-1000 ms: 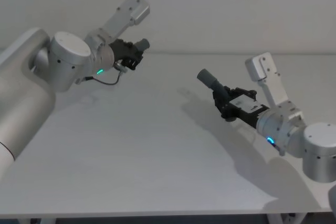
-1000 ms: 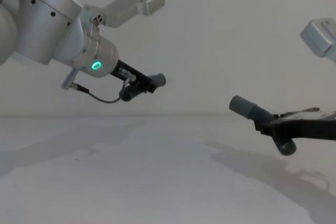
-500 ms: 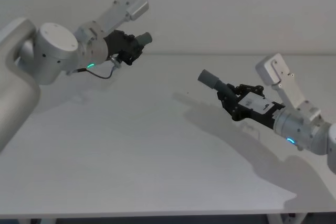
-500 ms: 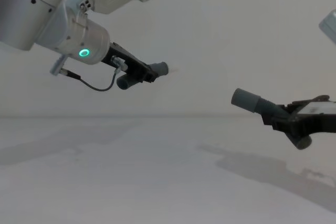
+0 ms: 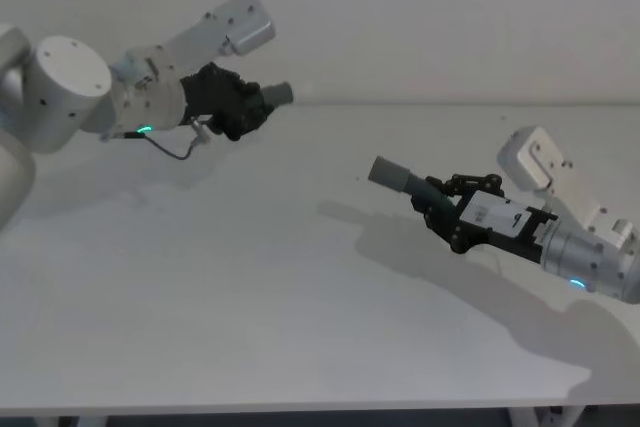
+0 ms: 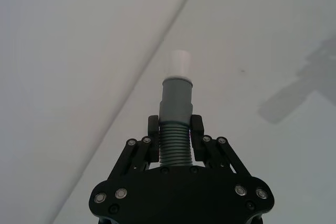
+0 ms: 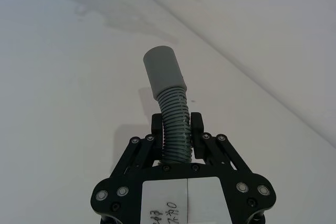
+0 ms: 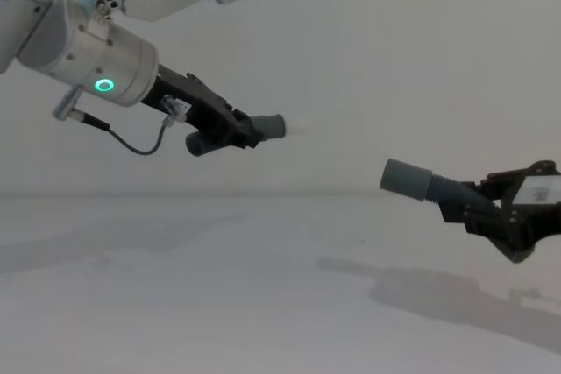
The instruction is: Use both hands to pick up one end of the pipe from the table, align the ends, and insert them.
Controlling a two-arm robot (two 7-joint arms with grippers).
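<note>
My left gripper clamps the whitish-tipped pipe piece, my right gripper the grey-collared piece, both aloft over the table, well apart; the two aren't yet in line, so closing now risks a jam

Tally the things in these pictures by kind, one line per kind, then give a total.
pipe pieces: 2 (the pipe piece with the whitish tip in the left gripper; the pipe piece with the wide grey collar in the right gripper)
grippers: 2
table: 1
total: 5
</note>
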